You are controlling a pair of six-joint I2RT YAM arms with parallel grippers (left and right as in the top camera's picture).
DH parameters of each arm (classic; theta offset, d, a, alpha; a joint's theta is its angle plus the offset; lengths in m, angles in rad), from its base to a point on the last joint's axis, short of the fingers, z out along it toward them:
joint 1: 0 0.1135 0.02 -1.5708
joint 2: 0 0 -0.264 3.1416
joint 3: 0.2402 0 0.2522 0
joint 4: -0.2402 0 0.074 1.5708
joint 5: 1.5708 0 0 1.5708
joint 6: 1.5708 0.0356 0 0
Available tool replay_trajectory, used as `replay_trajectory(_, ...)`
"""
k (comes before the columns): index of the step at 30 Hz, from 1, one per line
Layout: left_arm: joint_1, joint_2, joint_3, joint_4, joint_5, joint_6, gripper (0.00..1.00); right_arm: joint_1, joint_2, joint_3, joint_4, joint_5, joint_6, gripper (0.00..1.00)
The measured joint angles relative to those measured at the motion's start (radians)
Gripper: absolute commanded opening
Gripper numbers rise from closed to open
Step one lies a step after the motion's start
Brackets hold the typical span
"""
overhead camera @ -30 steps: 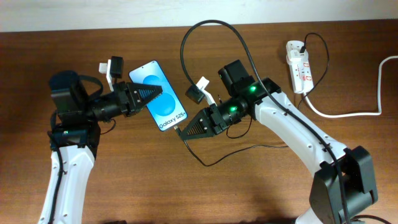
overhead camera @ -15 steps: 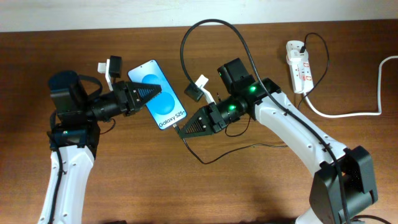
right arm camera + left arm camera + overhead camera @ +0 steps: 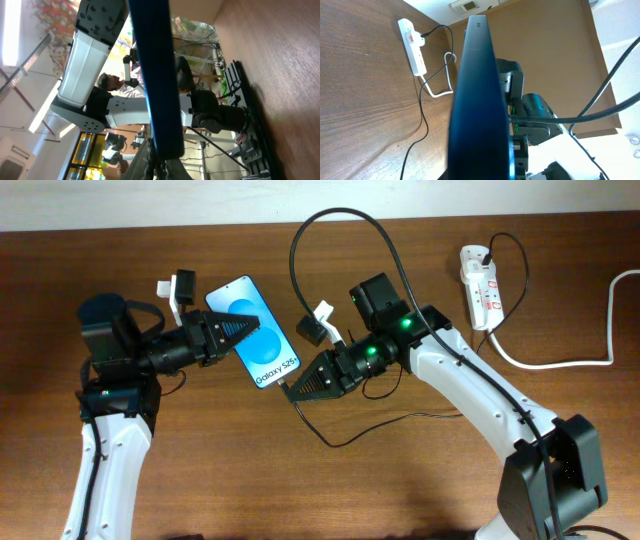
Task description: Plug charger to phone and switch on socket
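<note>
The phone point(image 3: 262, 340), blue screen up, is held off the table with my left gripper point(image 3: 250, 328) shut on its upper part. My right gripper point(image 3: 291, 391) is shut on the connector end of the charger, right at the phone's lower end. Whether the tip sits in the port I cannot tell. The charger's thin black cable point(image 3: 330, 443) trails under the right arm toward the white socket point(image 3: 480, 285) at the back right. In the left wrist view the phone point(image 3: 477, 100) is edge-on, with the socket point(image 3: 412, 45) beyond it. The right wrist view shows the phone's edge point(image 3: 155, 75).
A thick white cord point(image 3: 560, 362) runs from the socket to the right table edge. A thick black robot cable point(image 3: 340, 214) loops high over the table's middle. The charger's thin cable point(image 3: 423, 115) lies across the wood between socket and arms.
My right gripper has stayed still at the phone's lower end. The left gripper and phone have stayed put.
</note>
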Motion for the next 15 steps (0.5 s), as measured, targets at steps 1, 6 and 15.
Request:
replay_trajectory(1,0.000,0.000,0.000,0.000,0.001,0.000,0.00,0.000,0.000,0.000,-0.004,0.000,0.002,0.04)
replay_trajectory(6,0.000,0.000,0.000,0.000,0.003,0.000,0.00,0.000,0.000,0.000,-0.010,0.000,0.013,0.04)
replay_trajectory(15,0.000,0.000,0.000,0.000,0.003,0.000,0.00,0.000,0.000,0.000,-0.009,0.000,0.016,0.04)
